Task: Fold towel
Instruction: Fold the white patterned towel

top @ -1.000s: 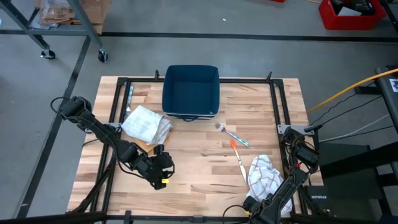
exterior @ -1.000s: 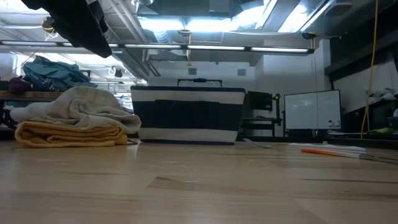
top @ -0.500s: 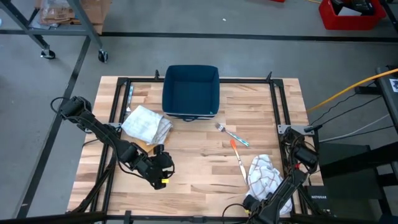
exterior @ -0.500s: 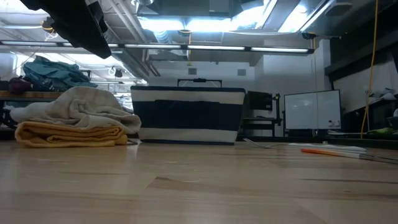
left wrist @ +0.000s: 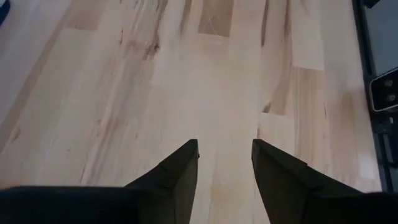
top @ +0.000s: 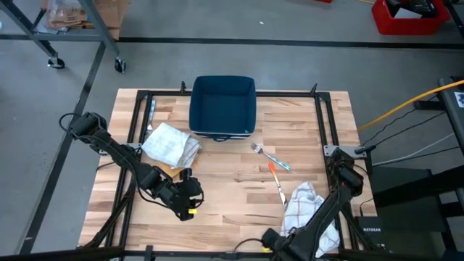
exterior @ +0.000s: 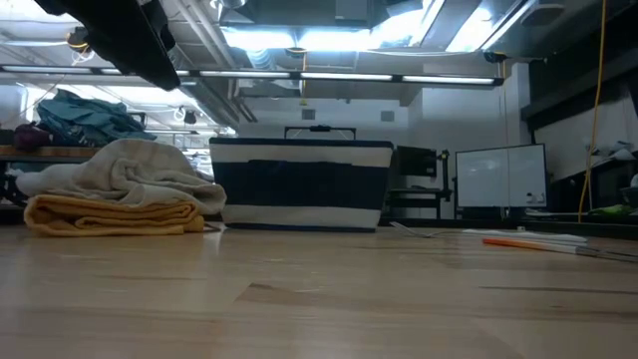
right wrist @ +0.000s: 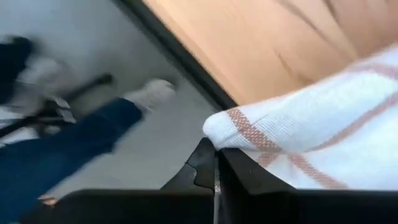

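Right, the right tool [right wrist: 215, 167] is clenched on a corner of the striped towel [top: 304, 210] at the counter's [top: 232, 181] near right edge. It's soft, light, floppy cloth; a corner grip suits it. The left tool [left wrist: 224, 163] hangs released over bare wood.

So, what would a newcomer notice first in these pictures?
Probably the white towel with red stripes at the table's near right edge, pinched by the shut right gripper. Next, the dark blue bin at the far middle, with a pile of folded towels to its left.
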{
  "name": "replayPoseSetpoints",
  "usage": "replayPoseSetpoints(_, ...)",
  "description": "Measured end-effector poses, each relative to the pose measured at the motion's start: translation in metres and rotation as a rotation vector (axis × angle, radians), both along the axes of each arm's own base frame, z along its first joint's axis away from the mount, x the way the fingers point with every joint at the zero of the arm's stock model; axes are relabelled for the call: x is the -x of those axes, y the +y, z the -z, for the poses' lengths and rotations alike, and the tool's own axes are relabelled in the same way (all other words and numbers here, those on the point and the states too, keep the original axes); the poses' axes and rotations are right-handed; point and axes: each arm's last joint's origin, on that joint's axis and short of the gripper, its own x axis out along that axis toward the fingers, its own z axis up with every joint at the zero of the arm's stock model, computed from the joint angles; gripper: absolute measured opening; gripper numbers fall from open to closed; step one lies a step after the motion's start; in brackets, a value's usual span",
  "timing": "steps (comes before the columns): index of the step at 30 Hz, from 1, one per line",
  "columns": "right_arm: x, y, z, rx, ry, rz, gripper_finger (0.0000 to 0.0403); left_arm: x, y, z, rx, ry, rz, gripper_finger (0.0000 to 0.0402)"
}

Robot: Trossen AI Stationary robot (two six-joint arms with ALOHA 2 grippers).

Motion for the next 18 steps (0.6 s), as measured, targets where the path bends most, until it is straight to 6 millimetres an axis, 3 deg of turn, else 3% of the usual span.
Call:
replayPoseSetpoints(10,-0.029,-0.032,-0.095,0.097,-0.365,-0.026,0.0008,-0.004,-0.021,-0.014,0.011,-0.182,0.152,0.0104)
replayPoseSetpoints(18,-0.038,-0.065,-0.128,0.154,-0.531,-0.013,0.0006,-0.01,-0.028,-0.029,0.011,-0.344,0.222,0.0105)
